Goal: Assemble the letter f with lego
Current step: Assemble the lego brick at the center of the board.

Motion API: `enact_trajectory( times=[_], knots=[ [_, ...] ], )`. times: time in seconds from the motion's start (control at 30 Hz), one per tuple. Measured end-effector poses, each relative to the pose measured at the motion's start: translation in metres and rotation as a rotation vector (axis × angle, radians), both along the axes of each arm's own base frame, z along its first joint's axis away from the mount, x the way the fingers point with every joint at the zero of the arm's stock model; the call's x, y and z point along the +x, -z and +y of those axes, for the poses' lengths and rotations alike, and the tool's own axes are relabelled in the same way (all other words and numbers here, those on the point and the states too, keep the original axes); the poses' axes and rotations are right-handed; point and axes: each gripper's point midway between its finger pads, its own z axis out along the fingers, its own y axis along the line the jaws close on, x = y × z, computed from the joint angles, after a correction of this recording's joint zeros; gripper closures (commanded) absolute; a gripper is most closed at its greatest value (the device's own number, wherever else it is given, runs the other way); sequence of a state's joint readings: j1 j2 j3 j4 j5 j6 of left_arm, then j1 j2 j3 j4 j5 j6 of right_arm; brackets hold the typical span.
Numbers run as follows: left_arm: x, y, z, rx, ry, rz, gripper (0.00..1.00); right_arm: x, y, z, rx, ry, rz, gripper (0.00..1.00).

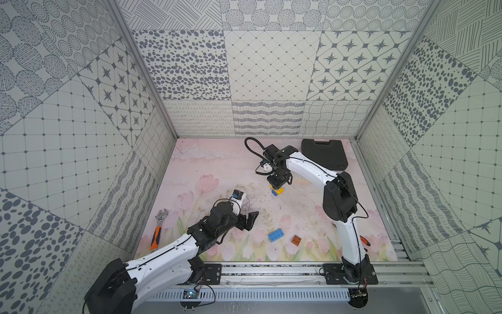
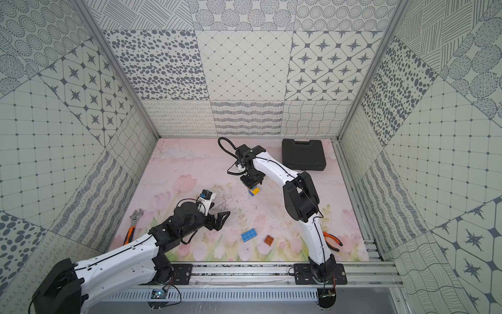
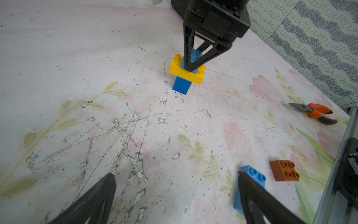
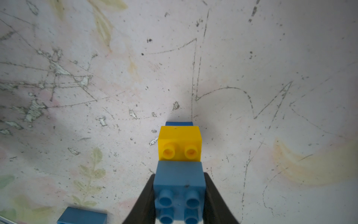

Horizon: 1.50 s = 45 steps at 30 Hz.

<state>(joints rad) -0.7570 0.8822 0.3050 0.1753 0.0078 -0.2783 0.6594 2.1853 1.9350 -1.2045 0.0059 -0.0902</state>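
A short lego column stands mid-table: a square blue brick (image 3: 181, 86) at the bottom, the long yellow brick (image 3: 186, 74) across it, and a second square blue brick (image 4: 179, 182) on top. My right gripper (image 4: 179, 194) comes straight down from above and is shut on that top blue brick; both top views show the gripper (image 1: 277, 187) over the column (image 2: 254, 191). The long blue brick (image 1: 276, 235) and the square brown brick (image 1: 297, 240) lie loose near the front edge. My left gripper (image 3: 176, 203) is open and empty, low over the table, with one finger beside the long blue brick (image 3: 255, 174).
An orange-handled wrench (image 1: 159, 231) lies at the front left. Orange-handled pliers (image 2: 332, 240) lie at the front right behind the right arm. A black case (image 1: 324, 153) sits at the back right. Patterned walls enclose three sides, and a metal rail (image 1: 271, 271) runs along the front.
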Motion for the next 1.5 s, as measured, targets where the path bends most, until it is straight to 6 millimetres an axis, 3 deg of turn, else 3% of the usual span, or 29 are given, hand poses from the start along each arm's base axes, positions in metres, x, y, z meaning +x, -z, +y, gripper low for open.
enact_trajectory(
  times=[0.33, 0.5, 0.67, 0.93, 1.3, 1.5],
  knots=[
    [0.0, 0.0, 0.0, 0.0, 0.0, 0.0, 0.01, -0.001, 0.004, 0.0, 0.022, 0.02, -0.014, 0.72],
    [0.0, 0.0, 0.0, 0.0, 0.0, 0.0, 0.01, 0.0, 0.003, 0.0, 0.029, 0.031, -0.023, 0.64],
    [0.0, 0.0, 0.0, 0.0, 0.0, 0.0, 0.01, 0.002, 0.001, -0.001, 0.021, 0.037, -0.035, 0.62],
    [0.001, -0.004, 0.001, -0.007, -0.006, -0.012, 0.01, 0.005, 0.004, -0.005, 0.002, 0.049, -0.035, 0.48],
    [0.0, -0.008, 0.004, -0.017, -0.014, -0.028, 0.01, 0.015, -0.02, 0.003, 0.043, 0.062, -0.083, 0.42],
    [-0.001, -0.012, 0.005, -0.026, -0.017, -0.039, 0.01, -0.008, -0.06, -0.016, 0.077, 0.077, -0.13, 0.4]
  ],
)
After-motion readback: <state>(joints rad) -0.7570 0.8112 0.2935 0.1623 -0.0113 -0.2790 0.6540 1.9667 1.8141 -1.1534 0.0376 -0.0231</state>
